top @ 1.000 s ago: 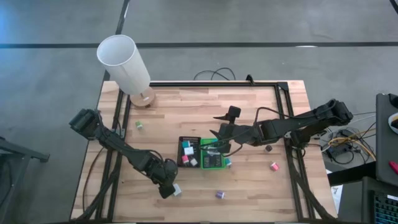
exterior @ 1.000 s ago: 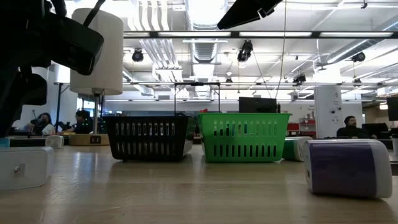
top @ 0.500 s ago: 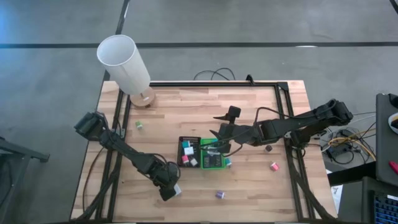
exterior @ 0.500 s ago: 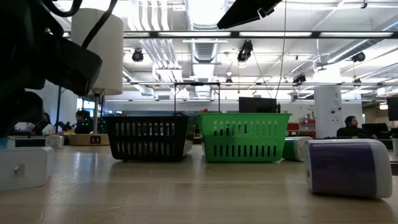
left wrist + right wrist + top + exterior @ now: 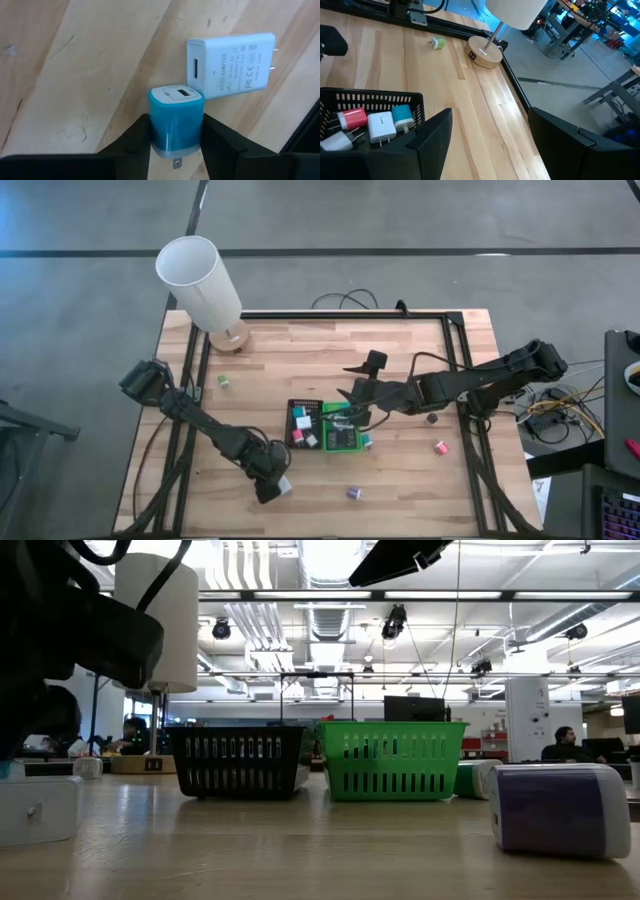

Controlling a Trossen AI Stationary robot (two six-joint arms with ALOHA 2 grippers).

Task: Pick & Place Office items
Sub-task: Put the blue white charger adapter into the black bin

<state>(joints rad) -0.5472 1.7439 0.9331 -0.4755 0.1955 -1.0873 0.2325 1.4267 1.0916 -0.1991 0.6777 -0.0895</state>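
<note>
In the left wrist view a teal charger block (image 5: 176, 107) lies on the wood beside a white charger (image 5: 231, 66), and my left gripper (image 5: 176, 122) is shut on it. From above, that gripper (image 5: 271, 487) is near the table's front edge and hides the teal block; the white charger (image 5: 285, 484) shows beside it. My right gripper (image 5: 345, 413) hovers open over the green tray (image 5: 341, 442); nothing is between its fingers (image 5: 432, 137). The black tray (image 5: 375, 97) holds pink, white and teal chargers. My left gripper pinches the teal block's two opposite sides (image 5: 154, 131) between its two fingers. The fingers come steeply from above, one on each side. The block's USB end (image 5: 176, 93) points away from the wrist. Whether the block still rests on the wood I cannot tell.
Loose items lie about the table: a green one (image 5: 224, 381), a purple one (image 5: 353, 493), a pink one (image 5: 440, 447), a dark one (image 5: 432, 419) and a teal one (image 5: 367, 442). A tall white lamp (image 5: 200, 280) stands at the far left. The two trays (image 5: 237, 760) (image 5: 392, 758) sit mid-table.
My left arm has sunk a little toward the table beside the white charger, then kept still. My right arm has not moved.
</note>
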